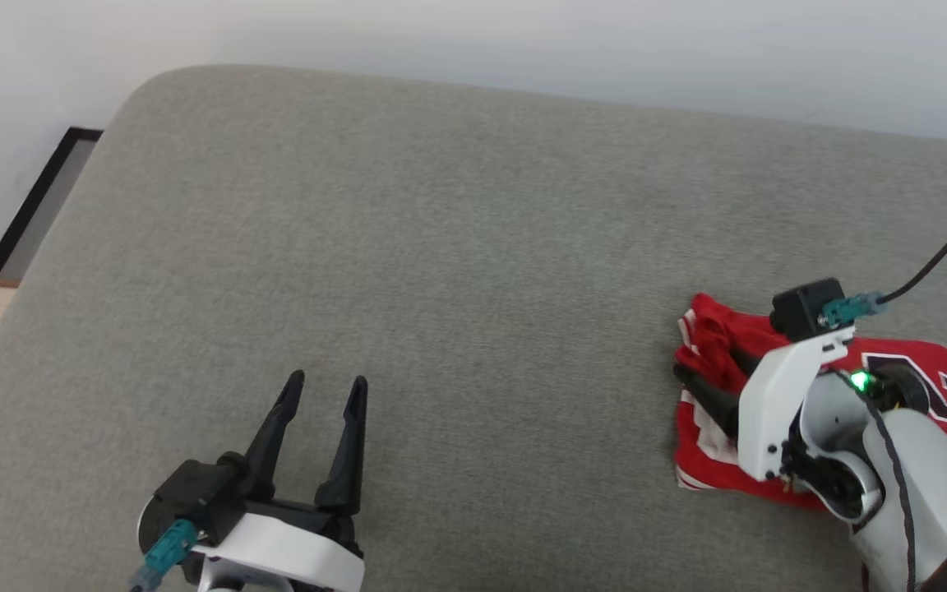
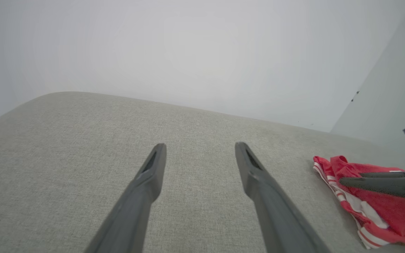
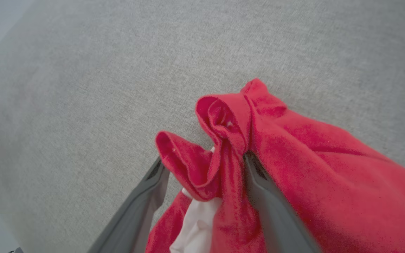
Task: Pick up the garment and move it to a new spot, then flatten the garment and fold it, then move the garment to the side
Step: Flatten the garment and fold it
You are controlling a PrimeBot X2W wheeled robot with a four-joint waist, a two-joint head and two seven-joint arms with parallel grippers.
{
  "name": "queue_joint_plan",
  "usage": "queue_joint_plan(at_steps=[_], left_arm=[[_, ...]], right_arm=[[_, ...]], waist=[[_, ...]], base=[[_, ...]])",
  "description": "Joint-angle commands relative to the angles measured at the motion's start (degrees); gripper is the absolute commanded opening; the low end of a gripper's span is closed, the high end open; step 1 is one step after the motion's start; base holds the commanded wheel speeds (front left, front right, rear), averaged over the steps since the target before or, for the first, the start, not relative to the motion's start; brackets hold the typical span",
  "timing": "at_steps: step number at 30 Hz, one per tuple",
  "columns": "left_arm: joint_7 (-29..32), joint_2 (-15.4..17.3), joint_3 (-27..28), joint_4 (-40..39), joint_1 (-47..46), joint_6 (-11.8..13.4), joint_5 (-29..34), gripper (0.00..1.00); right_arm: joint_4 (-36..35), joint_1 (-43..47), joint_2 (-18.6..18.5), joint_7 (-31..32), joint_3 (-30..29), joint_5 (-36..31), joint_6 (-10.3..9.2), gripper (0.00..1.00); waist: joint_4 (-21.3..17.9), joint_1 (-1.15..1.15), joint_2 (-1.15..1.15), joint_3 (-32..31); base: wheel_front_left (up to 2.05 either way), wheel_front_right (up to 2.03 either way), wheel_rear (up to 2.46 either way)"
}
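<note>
- Right gripper (image 3: 204, 161): stands spread wide, its jaws well apart and clamped on nothing; straddles a bunched red fold without pinching it.
- Garment (image 3: 311, 158): lies folded into a small red packet beneath the right gripper, on the grey cushion (image 1: 473, 247). Rises in a rumpled ridge between the two fingers, leans against the right-hand finger and spreads out beyond it. Shows a white patch back toward the finger roots.
- Left gripper (image 1: 327, 378): stands fully open and empty, well above bare cushion, nothing between or ahead of its tips.
- From the left gripper's side: garment well off to its right, striped trim turned toward it, with the right gripper's dark fingers (image 2: 374, 183) lying across the top.
</note>
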Motion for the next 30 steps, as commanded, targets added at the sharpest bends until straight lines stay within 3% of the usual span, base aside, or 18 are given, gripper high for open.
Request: queue_joint_plan(at_steps=[1, 8, 16, 23, 30], left_arm=[[-0.1, 0.5, 0.5, 0.2, 0.4, -0.1, -0.7, 1.00], [-0.1, 2.0, 1.2, 0.2, 1.3, -0.1, -0.8, 1.00], [-0.1, 3.1, 1.6, 1.7, 3.1, -0.1, -3.2, 1.00], [-0.1, 3.5, 2.4, 4.2, 4.9, -0.1, -4.4, 1.00], [-0.1, 3.1, 3.4, 6.5, 5.7, -0.1, -4.6, 1.00]], right_arm=[[-0.6, -1.0, 0.1, -0.9, 0.3, 0.5, -0.02, 1.00], [-2.2, 0.5, -1.6, -4.2, 1.1, 2.7, -0.02, 1.00], [3.1, 3.9, -4.9, -12.5, -1.8, 0.3, -0.02, 1.00], [7.6, 6.3, -5.2, -23.0, -4.1, -3.7, -0.02, 1.00], [8.7, 9.8, -3.0, -38.0, -6.0, -4.9, -0.02, 1.00]], waist=[[-1.2, 0.00, 0.00, -0.8], [-4.7, 0.00, 0.00, -3.2], [-7.8, 0.00, 0.00, -6.0], [-9.3, 0.00, 0.00, -7.6], [-9.5, 0.00, 0.00, -9.2]], base=[[0.00, 0.00, 0.00], [0.00, 0.00, 0.00], [0.00, 0.00, 0.00], [0.00, 0.00, 0.00], [0.00, 0.00, 0.00]])
